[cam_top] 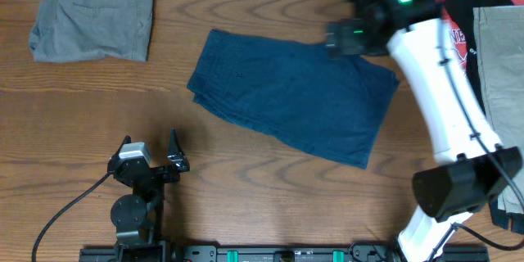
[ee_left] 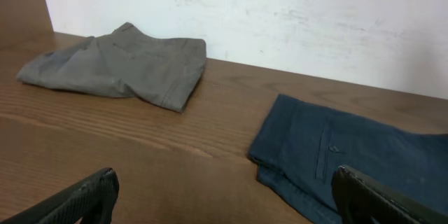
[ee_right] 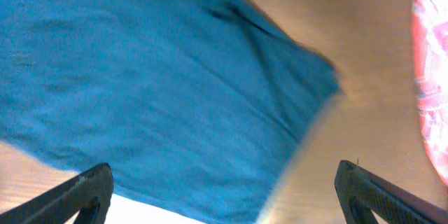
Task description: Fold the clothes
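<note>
Navy shorts (cam_top: pixel 295 98) on wood table (cam_top: pixel 270 205), white wall (ee_left: pixel 315 21), left claw (ee_left: pixel 224 178) and right claw (ee_right: pixel 222 170) gaping, empty

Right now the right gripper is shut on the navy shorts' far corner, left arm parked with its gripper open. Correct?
Not shut: the right wrist view shows the right gripper open, fingers spread wide over the far corner of the navy shorts, no cloth between them. The left gripper is parked, open.

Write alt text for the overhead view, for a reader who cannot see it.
Dark navy shorts lie flat at the middle of a table, with the right gripper, blurred, over their far right corner. The left gripper rests open near the front edge; grey-brown shorts lie folded far left, a red printed T-shirt far right.
</note>
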{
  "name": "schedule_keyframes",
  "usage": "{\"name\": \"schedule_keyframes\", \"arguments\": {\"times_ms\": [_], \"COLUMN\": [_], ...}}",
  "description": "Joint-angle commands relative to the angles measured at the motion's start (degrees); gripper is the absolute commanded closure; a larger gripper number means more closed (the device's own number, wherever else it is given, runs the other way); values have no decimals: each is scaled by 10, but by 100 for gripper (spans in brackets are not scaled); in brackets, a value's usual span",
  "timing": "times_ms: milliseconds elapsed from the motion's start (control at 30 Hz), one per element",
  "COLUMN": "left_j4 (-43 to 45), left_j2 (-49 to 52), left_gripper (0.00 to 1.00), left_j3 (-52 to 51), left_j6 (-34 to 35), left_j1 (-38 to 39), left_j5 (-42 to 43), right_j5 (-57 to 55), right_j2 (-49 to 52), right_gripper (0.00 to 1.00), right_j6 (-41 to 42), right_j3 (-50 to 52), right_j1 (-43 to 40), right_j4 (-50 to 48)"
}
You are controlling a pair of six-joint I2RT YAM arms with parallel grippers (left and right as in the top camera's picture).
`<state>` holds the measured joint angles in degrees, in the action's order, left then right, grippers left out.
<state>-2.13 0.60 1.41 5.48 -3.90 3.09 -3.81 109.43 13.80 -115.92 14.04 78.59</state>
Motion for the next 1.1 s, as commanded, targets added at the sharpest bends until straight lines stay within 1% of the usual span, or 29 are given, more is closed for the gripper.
{"name": "schedule_keyframes", "arguments": {"times_ms": [0,133,233,333,600,867,967,1000,1067], "left_j4": [-16,-16,-16,-16,-16,-16,-16,-16,-16], "left_j2": [-4,-4,-4,-4,-4,-4,-4,-4,-4], "left_gripper": [2,2,2,2,2,2,2,3,2], "left_j3": [-12,-12,-12,-12,-12,-12,-12,-12,-12], "left_j6": [-9,-9,-9,-9,-9,-9,-9,-9,-9], "left_j1": [2,2,2,2,2,2,2,2,2], "left_j5": [3,3,3,3,3,3,3,3,3], "right_j5": [-6,-2,7,42,56,151,171,175,174], "right_j2": [-4,-4,-4,-4,-4,-4,-4,-4,-4], "right_gripper": [1,1,1,1,1,1,6,9,20], "right_j6": [23,44,53,52,55,55,55,55,55], "right_j3": [26,95,168,236,376,482,504,510,517], "right_j1": [-57,-111,-136,-150,-151,-151,-149,-148,-147], "right_j4": [36,46,19,-29,-154,-278,-309,-318,-329]}}
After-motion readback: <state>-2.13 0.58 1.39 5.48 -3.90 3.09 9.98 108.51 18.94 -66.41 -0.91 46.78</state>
